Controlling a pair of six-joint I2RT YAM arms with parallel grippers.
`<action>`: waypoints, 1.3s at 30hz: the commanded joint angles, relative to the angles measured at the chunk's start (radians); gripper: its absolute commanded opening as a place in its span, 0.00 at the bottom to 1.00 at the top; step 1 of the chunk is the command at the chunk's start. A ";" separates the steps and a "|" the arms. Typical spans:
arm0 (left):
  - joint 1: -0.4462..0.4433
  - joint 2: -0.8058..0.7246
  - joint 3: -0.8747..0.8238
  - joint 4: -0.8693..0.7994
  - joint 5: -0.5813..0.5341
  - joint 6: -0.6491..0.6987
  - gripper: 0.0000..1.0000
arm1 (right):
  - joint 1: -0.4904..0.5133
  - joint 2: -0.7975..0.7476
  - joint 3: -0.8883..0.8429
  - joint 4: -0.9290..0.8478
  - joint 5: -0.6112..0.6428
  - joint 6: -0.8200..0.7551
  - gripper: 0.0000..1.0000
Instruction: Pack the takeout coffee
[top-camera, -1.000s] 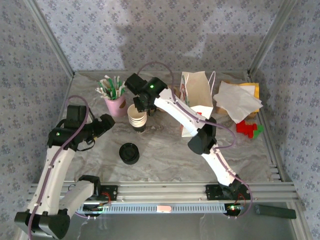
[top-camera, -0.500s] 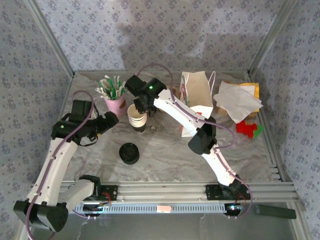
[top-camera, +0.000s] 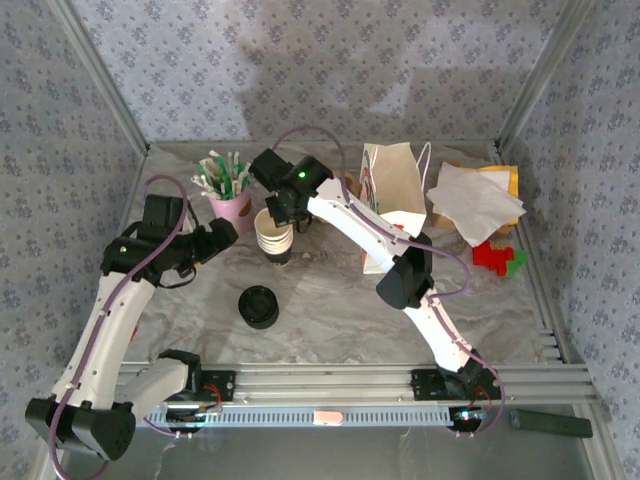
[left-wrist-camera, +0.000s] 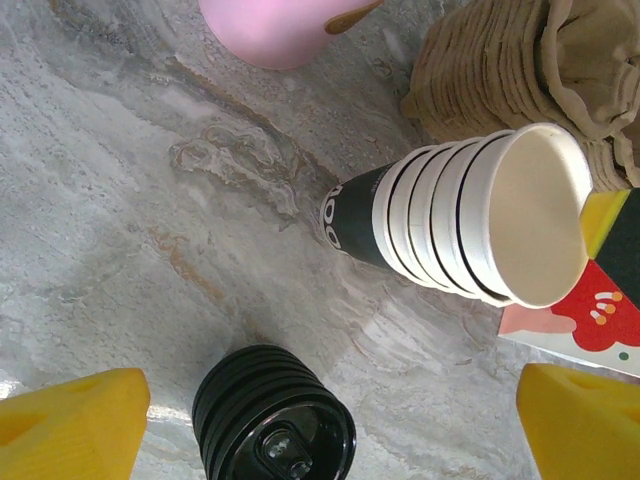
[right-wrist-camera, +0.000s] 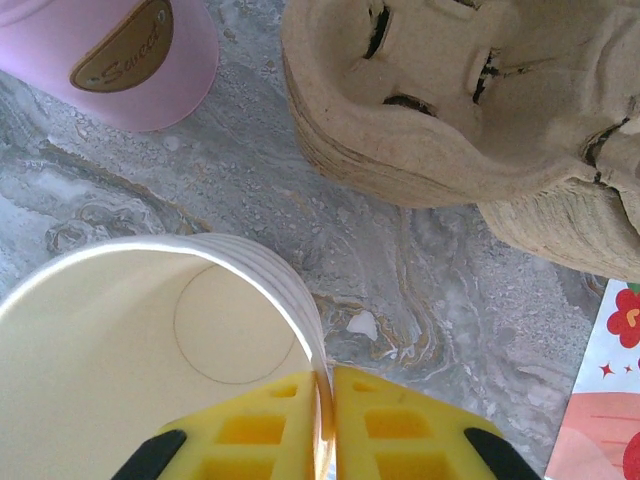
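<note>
The takeout coffee is out of view. A stack of lidless white paper cups (top-camera: 274, 235) stands mid-table; in the right wrist view the top cup (right-wrist-camera: 150, 340) gapes open. My right gripper (top-camera: 284, 212) is above the stack's far side, and its yellow fingers (right-wrist-camera: 390, 425) are shut on the top cup's rim, one inside and one outside. A low pile of black lids (top-camera: 259, 306) sits nearer the front. My left gripper (top-camera: 222, 241) hovers left of the cups, open, with the lid pile (left-wrist-camera: 272, 420) below between its fingers.
A pink cup of stirrers (top-camera: 231, 205) stands just left of the stack. A white paper bag (top-camera: 393, 200) stands to the right, with napkins (top-camera: 475, 200) and a red-green item (top-camera: 495, 257) beyond. Brown pulp cup carriers (right-wrist-camera: 450, 100) lie behind the stack.
My right gripper's fingers have closed onto the rim of the top cup. The left arm has drawn slightly back and right, its gripper still wide.
</note>
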 joint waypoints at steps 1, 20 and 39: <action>-0.008 0.004 0.047 -0.031 -0.016 0.018 0.95 | -0.003 -0.054 -0.006 -0.005 -0.010 -0.024 0.10; -0.012 0.013 0.092 -0.066 -0.045 0.034 0.96 | -0.034 -0.127 -0.042 0.045 -0.090 -0.043 0.00; -0.035 0.041 0.114 -0.066 -0.047 0.032 0.97 | -0.119 -0.256 -0.189 0.115 -0.157 -0.015 0.00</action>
